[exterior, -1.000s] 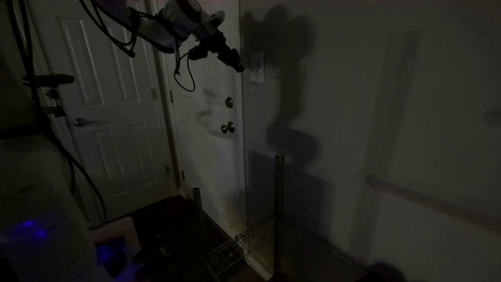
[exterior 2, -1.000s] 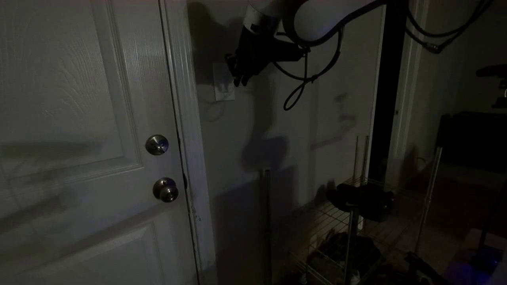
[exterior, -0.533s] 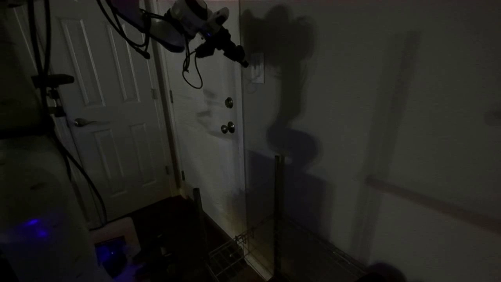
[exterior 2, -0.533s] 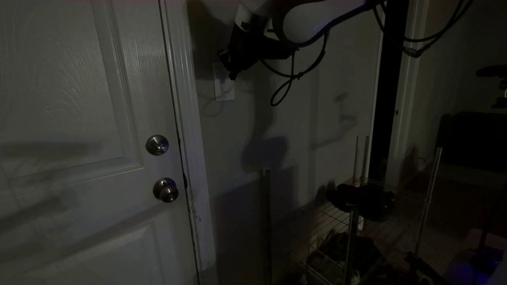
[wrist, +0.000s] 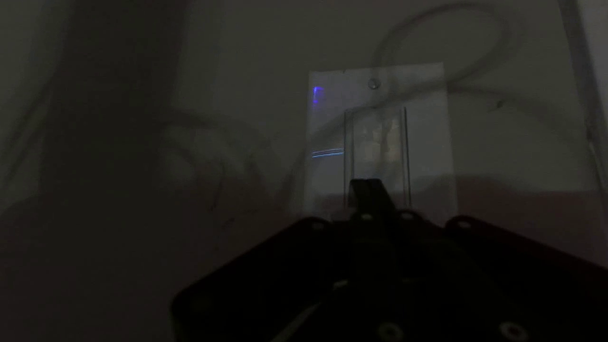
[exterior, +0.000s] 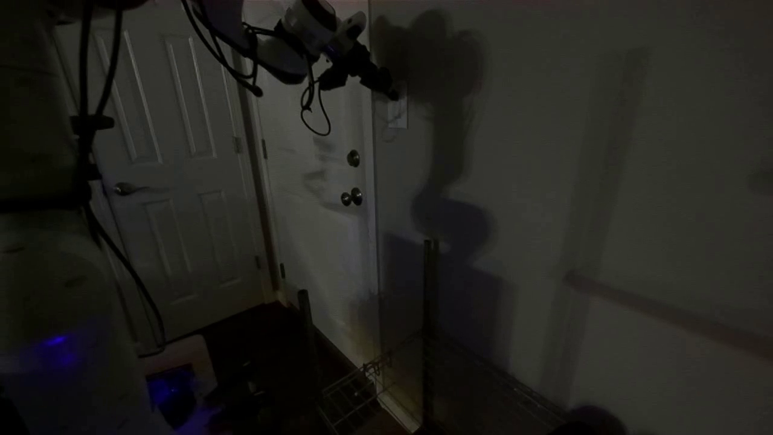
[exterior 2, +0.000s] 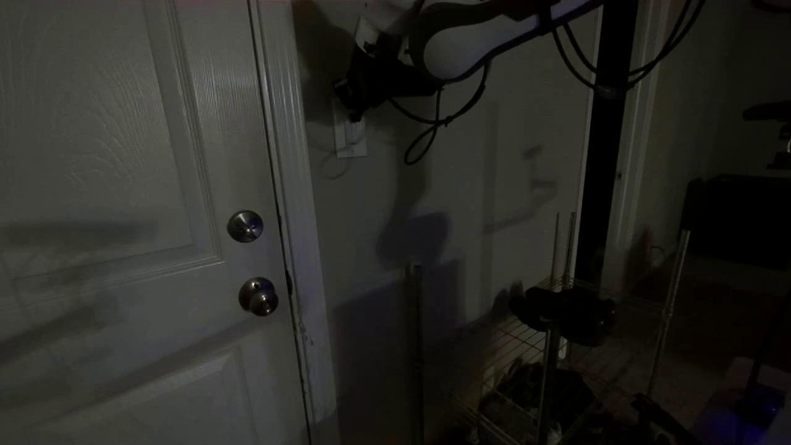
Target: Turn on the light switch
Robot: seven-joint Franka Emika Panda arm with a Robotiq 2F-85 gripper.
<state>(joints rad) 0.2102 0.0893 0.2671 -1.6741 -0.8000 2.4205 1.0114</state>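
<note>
Low in the wrist view the gripper (wrist: pixel 366 183) is showing black; upper centre, the switch plate (wrist: pixel 428 128) is showing blue-streaked grey.

Free wall (exterior: pixel 401 181) between switch (wrist: pixel 378 142) and post (exterior: pixel 427 290)

2 doors (exterior: pixel 175 178), a wire rack (exterior 2: pixel 519 337)

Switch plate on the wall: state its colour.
Whitish, dulled to grey by the dimness; the switch plate shows best in the wrist view.
</note>
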